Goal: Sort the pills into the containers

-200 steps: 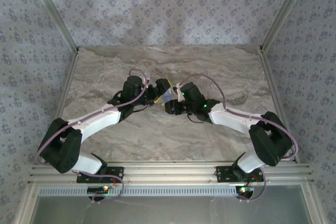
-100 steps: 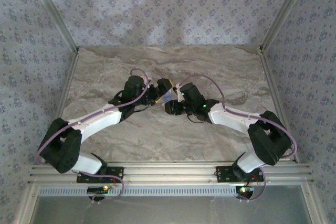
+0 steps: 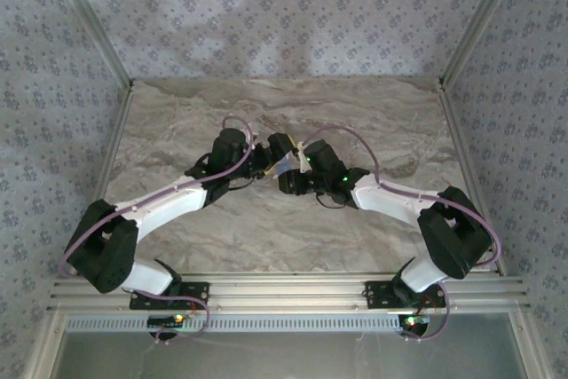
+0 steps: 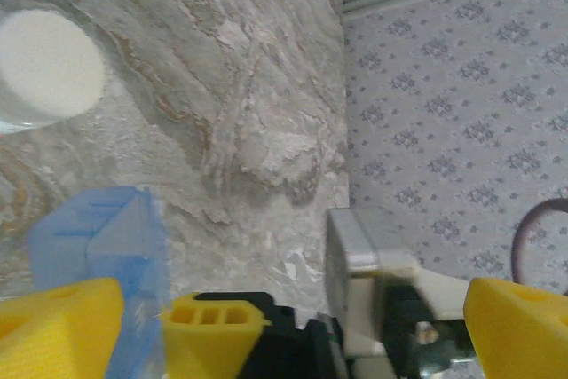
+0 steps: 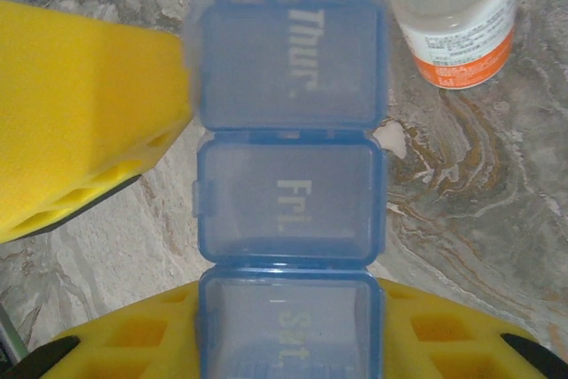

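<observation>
Right wrist: pill box (image 5: 288, 193) pinched at Sat end by right gripper (image 5: 288, 343); left gripper (image 4: 288, 317) wide open, empty. Judged stage: lid opening; next, fingertip under Thur lid (image 5: 288, 64).

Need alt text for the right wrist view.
A translucent blue rectangular pill box, lids marked Thur, Fri and Sat, is held above the marble table with its Sat end between the right gripper's yellow fingers; a white-and-orange cylindrical bottle stands at upper right.

Soft, even, moderately bright light. The top view is grainy, with broad faint shadows across the back wall (image 3: 284, 6). Both wrist views are soft: the yellow fingers (image 4: 58, 326) nearest the lens blur and the white bottle cap (image 4: 49, 64) washes out, yet the pill box (image 5: 288, 193) lettering is readable.
</observation>
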`<state>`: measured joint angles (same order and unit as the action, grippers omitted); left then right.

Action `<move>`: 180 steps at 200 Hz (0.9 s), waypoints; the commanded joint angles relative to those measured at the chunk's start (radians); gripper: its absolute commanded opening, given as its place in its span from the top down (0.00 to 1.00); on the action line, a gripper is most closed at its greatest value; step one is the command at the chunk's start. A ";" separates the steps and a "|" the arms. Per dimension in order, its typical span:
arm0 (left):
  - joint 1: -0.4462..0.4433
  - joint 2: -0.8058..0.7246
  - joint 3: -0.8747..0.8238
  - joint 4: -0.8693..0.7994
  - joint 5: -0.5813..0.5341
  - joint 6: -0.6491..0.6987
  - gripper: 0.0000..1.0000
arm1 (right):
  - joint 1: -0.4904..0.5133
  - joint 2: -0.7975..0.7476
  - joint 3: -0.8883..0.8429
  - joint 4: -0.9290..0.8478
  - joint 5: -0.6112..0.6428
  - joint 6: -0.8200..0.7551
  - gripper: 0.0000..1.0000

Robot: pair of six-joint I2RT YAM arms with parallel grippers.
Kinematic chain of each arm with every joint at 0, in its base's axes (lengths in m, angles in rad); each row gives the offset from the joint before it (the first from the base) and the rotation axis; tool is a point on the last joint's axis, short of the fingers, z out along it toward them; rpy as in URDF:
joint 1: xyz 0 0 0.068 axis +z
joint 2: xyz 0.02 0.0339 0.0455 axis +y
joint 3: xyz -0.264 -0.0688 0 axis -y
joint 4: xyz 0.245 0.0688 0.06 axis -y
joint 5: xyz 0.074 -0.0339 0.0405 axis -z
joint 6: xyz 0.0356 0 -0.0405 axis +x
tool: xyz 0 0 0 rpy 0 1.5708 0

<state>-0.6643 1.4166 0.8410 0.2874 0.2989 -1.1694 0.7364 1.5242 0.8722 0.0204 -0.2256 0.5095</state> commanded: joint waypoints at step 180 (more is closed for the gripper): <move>0.213 -0.275 -0.132 -0.280 -0.203 0.176 0.02 | 0.140 0.094 0.051 -0.227 0.023 -0.380 0.55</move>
<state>-0.4686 1.1637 0.7403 0.0216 0.0883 -1.0134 0.8299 1.5833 0.8852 -0.1440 -0.2283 0.2657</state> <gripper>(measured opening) 0.981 0.447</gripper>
